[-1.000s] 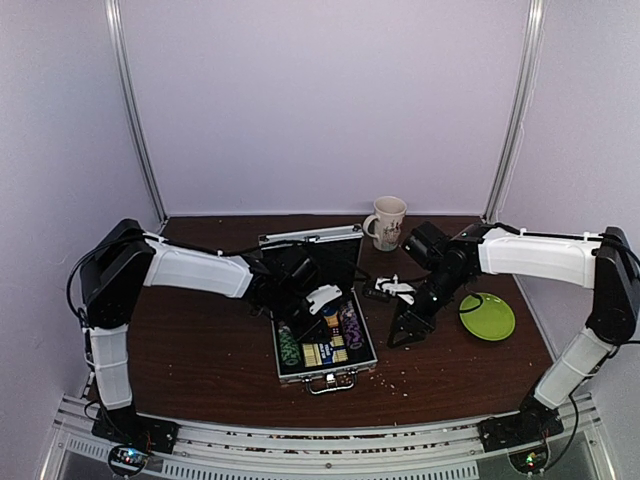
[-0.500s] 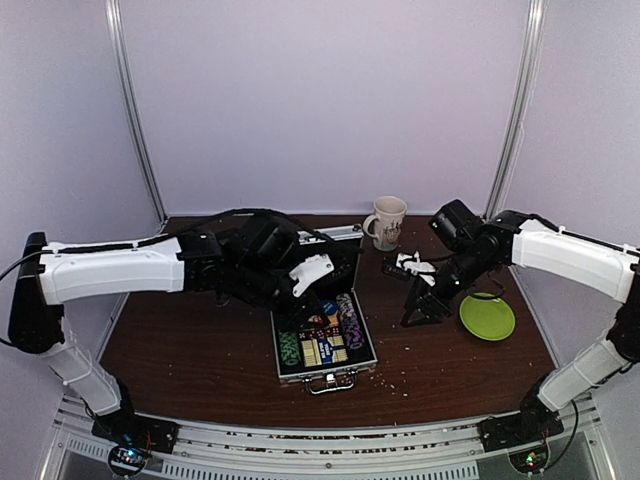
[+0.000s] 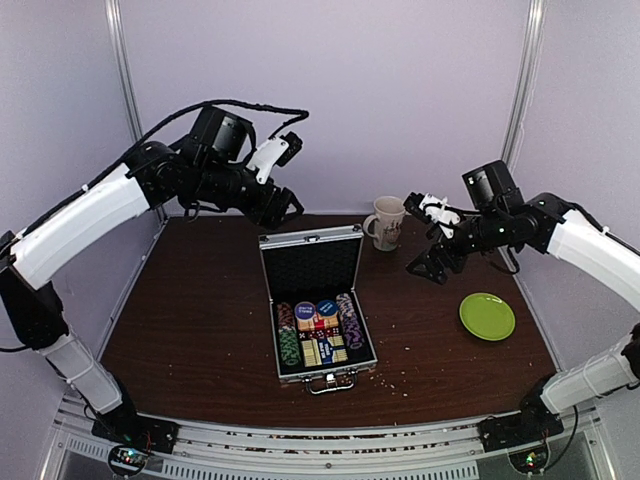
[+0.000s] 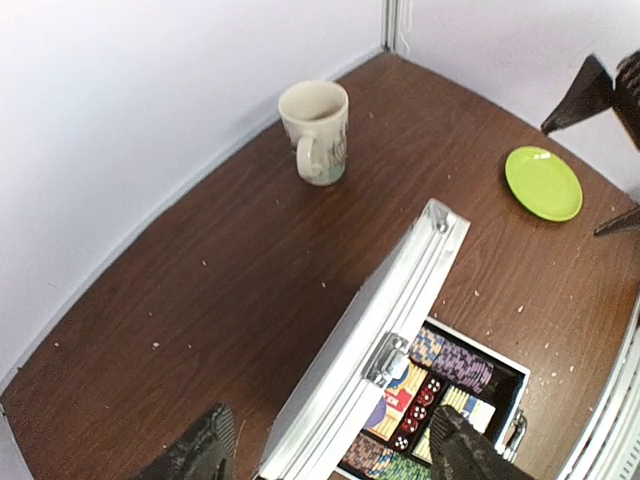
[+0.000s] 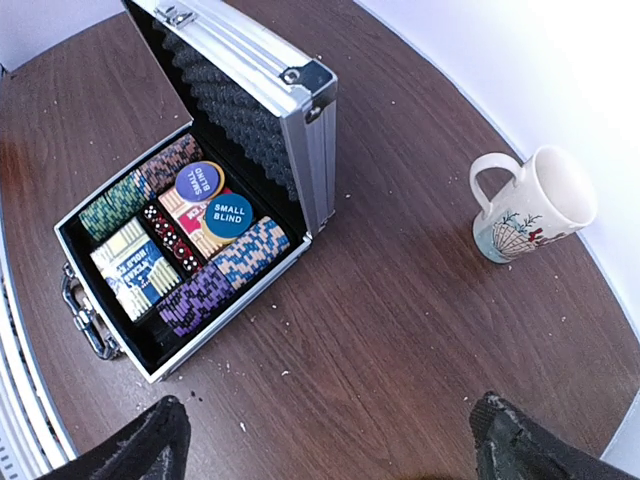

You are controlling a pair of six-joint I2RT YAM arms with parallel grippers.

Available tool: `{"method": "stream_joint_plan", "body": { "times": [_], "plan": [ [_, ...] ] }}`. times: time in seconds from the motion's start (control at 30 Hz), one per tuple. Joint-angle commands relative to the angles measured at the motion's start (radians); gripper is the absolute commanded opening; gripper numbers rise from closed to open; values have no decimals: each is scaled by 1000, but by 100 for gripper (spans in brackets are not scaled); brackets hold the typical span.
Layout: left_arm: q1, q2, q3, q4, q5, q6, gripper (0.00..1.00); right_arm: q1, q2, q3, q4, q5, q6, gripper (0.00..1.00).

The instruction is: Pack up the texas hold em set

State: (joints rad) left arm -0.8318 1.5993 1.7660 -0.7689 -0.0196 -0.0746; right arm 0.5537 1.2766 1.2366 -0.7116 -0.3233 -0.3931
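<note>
Case: the small silver case (image 3: 325, 372) sits open in the middle of the brown table (image 3: 190, 340), near the front edge.
Lid: the lid (image 3: 310, 262) stands up at the back, with bumpy black foam inside.
Handle: the metal handle (image 3: 330, 383) is on the front side, facing the arm bases.
Chips: rows of poker chips (image 5: 195, 295) lie in the case, green, purple and tan-and-blue.
Button: a blue round button (image 5: 230, 216) that says SMALL BLIND lies in the middle of the case.
Dice: tiny red dice (image 5: 165, 235) lie in a row among the chips.
Card box: the blue-and-tan card box (image 5: 135, 265) lies in the case near the handle.
Left claw: the left gripper (image 3: 285, 205) is high up behind the lid. Its fingers are spread wide with nothing in them.
Right claw: the right gripper (image 3: 430, 262) is up in the air, right of the mug. Its fingers are wide apart and empty.
Mug: the cream mug (image 3: 387, 221) stands upright at the back, just right of the lid.
Plate: the green plate (image 3: 487, 316) lies flat on the right side, well apart from the case.
</note>
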Motion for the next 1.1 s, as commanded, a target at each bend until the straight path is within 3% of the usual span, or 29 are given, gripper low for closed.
{"method": "stream_joint_plan", "body": {
  "times": [0.0, 0.2, 0.37, 0.6, 0.73, 0.83, 0.93, 1.07],
  "plan": [
    [18, 98, 11, -120, 152, 45, 68, -12, 54, 16, 6, -80, 87, 99],
    [19, 129, -54, -120, 291, 74, 64, -12, 132, 21, -81, -245, 91, 100],
    [-14, 113, -124, -115, 355, 69, 61, -11, 153, 5, -99, -377, 93, 90],
    [-111, 56, -260, -76, 380, 18, 60, -6, 124, -117, -3, -492, 155, 87],
    [-143, -57, -418, 27, 338, -88, 60, 5, 50, -255, 151, -510, 254, 78],
    [-141, -156, -565, 125, 216, -259, 62, 12, 52, -309, 238, -477, 332, 77],
    [-111, -184, -687, 178, 182, -422, 61, 18, 143, -287, 259, -500, 374, 75],
    [-94, -197, -822, 300, 242, -549, 61, 34, 301, -196, 214, -535, 390, 70]
  ]
}}
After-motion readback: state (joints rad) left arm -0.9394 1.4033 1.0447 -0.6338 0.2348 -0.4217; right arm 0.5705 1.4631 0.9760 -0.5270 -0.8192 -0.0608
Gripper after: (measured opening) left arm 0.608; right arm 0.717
